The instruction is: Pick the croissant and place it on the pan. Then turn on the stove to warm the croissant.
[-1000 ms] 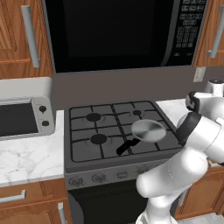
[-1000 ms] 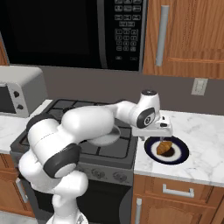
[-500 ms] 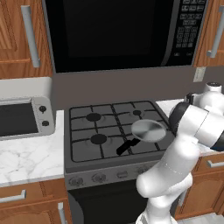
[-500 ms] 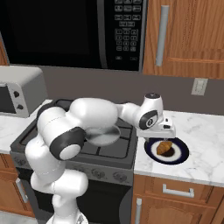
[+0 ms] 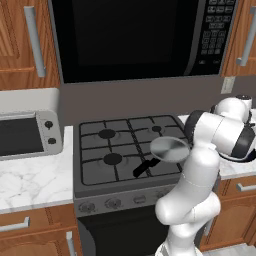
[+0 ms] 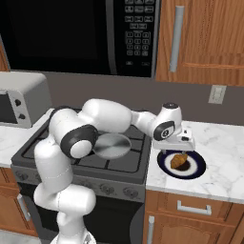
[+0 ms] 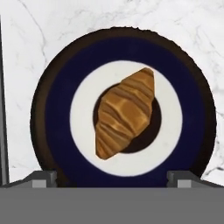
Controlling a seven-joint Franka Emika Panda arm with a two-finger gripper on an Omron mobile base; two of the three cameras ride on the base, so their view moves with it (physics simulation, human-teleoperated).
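The golden-brown croissant (image 7: 124, 113) lies in the middle of a round dark blue plate (image 7: 52, 113) on the marble counter, just right of the stove (image 6: 90, 159). My gripper (image 6: 181, 150) hangs straight above the croissant (image 6: 179, 160), open, with its fingertips (image 7: 181, 177) spread wider than the pastry and nothing between them. The small silver pan (image 6: 112, 145) sits on the stove's front right burner. In the left base view the pan (image 5: 170, 149) points its black handle toward the front knobs of the stove (image 5: 115, 160).
A silver toaster oven (image 5: 25, 135) stands on the counter left of the stove. The black microwave (image 6: 81, 33) hangs above the burners. A wall outlet (image 6: 217, 94) is behind the plate (image 6: 200, 167). My own arm arches over the stove's right side.
My elbow has swung upward and the arm has folded over the stove. The hand has crept slightly right and down over the plate. Croissant and pan have not moved.
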